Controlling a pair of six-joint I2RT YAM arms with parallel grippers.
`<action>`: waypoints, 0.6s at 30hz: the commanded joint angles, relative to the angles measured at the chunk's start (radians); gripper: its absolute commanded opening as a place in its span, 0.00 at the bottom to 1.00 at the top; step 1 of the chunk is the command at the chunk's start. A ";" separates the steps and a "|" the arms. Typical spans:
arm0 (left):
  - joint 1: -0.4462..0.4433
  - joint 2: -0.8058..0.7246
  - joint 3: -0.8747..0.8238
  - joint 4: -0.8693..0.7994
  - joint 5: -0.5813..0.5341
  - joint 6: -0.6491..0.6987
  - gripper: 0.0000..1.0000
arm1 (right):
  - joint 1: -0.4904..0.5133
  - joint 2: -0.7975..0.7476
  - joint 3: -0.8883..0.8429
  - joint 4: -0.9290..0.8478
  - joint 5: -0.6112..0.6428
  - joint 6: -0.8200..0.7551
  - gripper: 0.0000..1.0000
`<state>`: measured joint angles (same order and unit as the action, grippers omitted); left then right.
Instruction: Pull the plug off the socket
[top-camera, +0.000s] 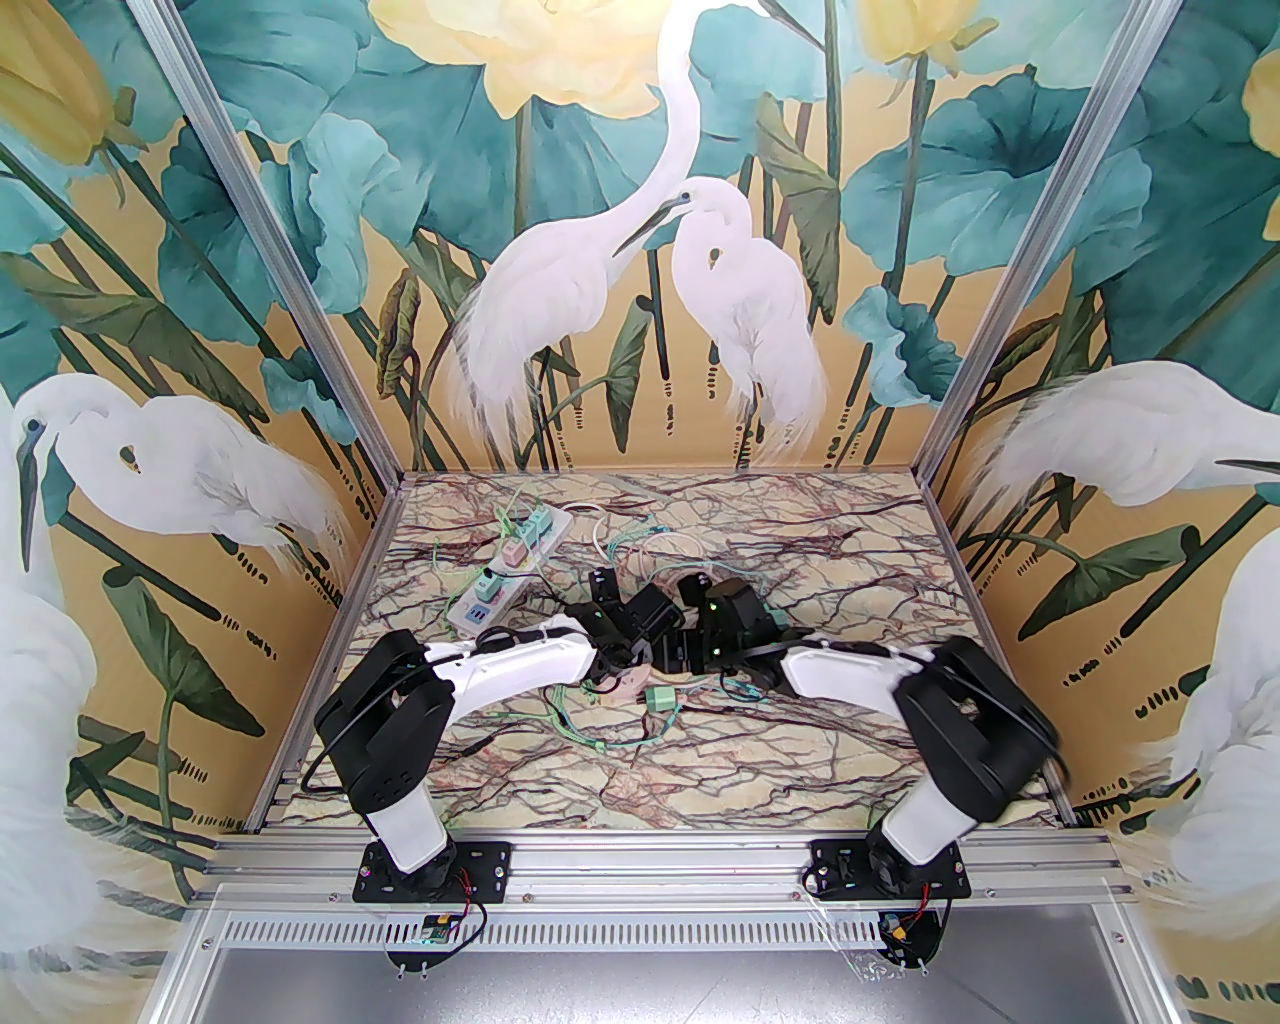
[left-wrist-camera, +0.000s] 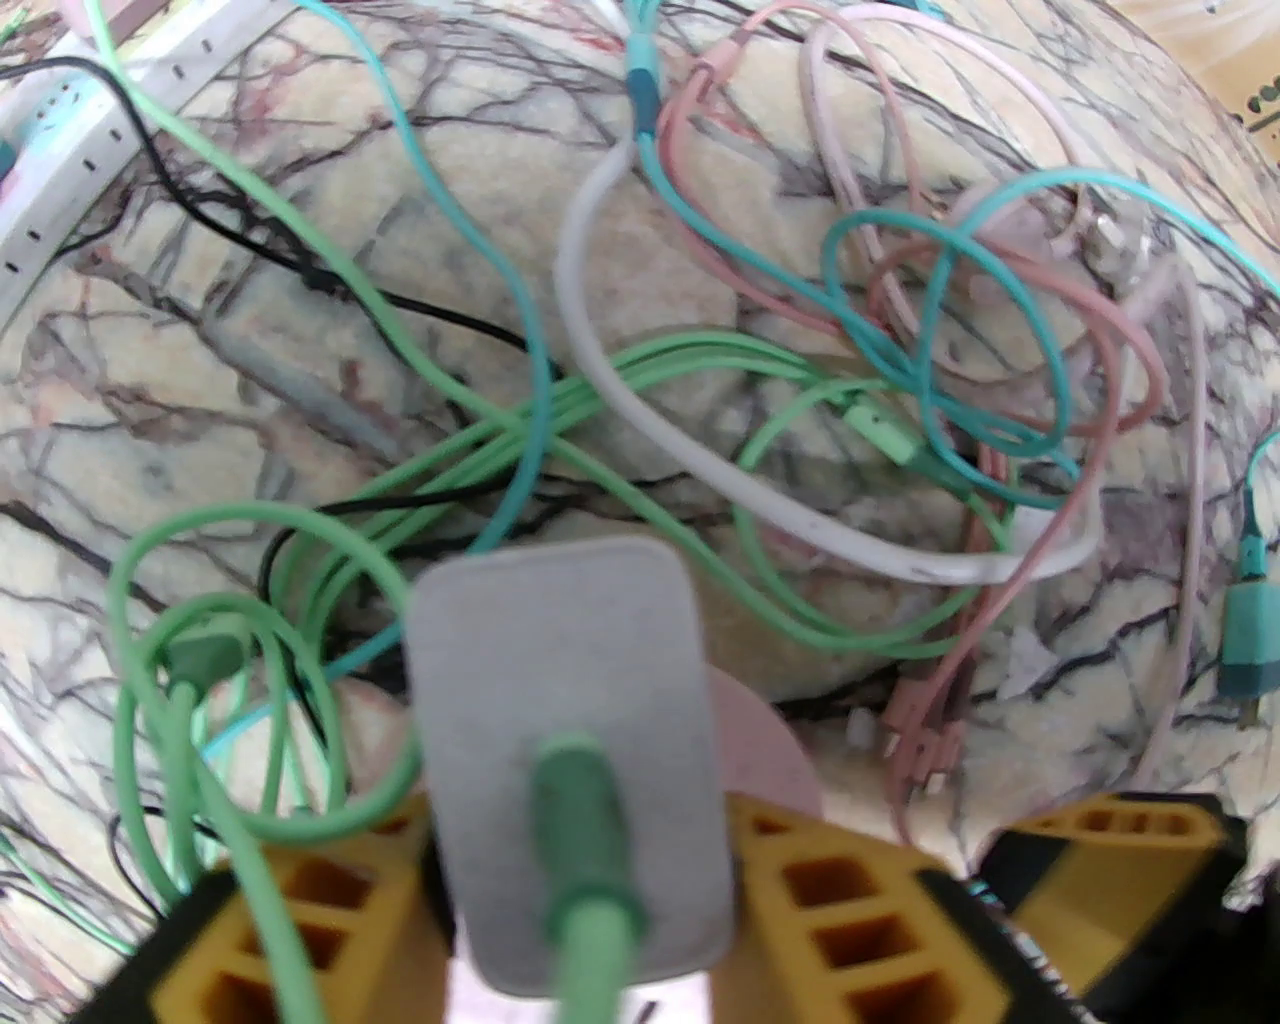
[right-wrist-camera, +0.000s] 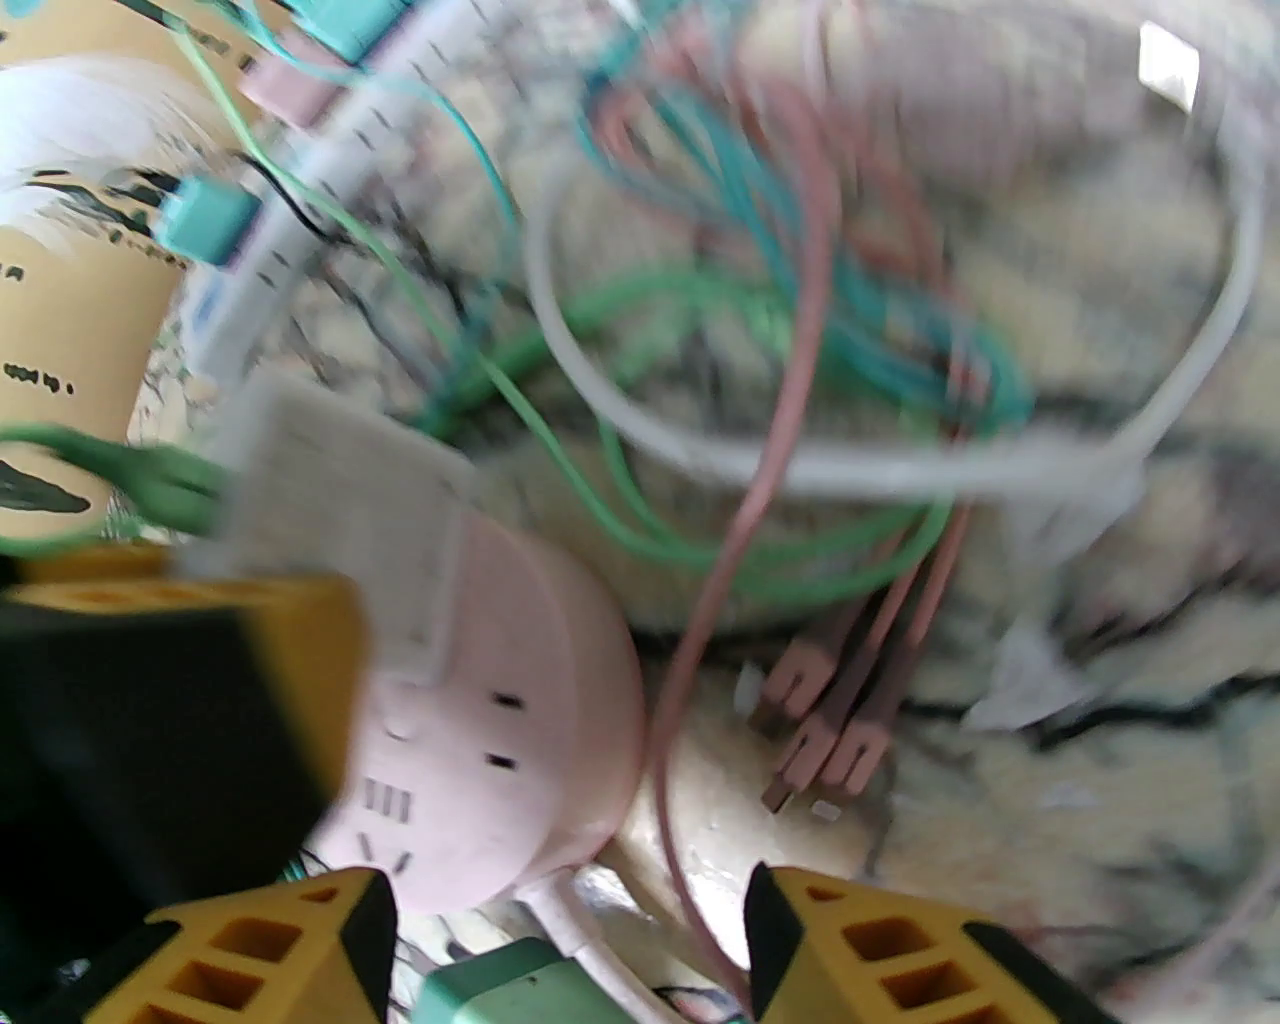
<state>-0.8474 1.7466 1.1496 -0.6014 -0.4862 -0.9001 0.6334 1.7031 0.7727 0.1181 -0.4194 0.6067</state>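
Nearest, just before the pink round socket (right-wrist-camera: 500, 720), right gripper (right-wrist-camera: 565, 890), jaws apart over the white cord (right-wrist-camera: 560, 915) beside a green adapter (top-camera: 660, 697); on the socket, grey plug (left-wrist-camera: 570, 700), left gripper (left-wrist-camera: 575, 830) clamped on its sides; beyond the socket, tangled cables (left-wrist-camera: 700, 347), then white power strip (top-camera: 468, 615).

a power strip (top-camera: 505, 570) lies at the far left of the tabletop (top-camera: 800, 560). nearer, at the middle, a plug (left-wrist-camera: 560, 650) sits on a round socket (right-wrist-camera: 500, 720), with tangled cables (left-wrist-camera: 700, 352) lying loose all around them.
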 joint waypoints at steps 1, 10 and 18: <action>0.027 -0.025 0.001 0.018 0.016 -0.004 0.55 | 0.005 0.029 0.018 0.069 -0.071 0.062 0.62; 0.062 -0.008 0.060 -0.036 0.093 -0.023 0.57 | -0.026 0.091 0.053 0.095 -0.140 0.155 0.53; 0.094 0.009 0.083 -0.043 0.162 -0.022 0.55 | -0.047 0.157 0.132 0.047 -0.165 0.169 0.49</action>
<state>-0.7601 1.7470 1.2037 -0.6212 -0.3607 -0.9222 0.5903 1.8343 0.8654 0.1909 -0.5705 0.7673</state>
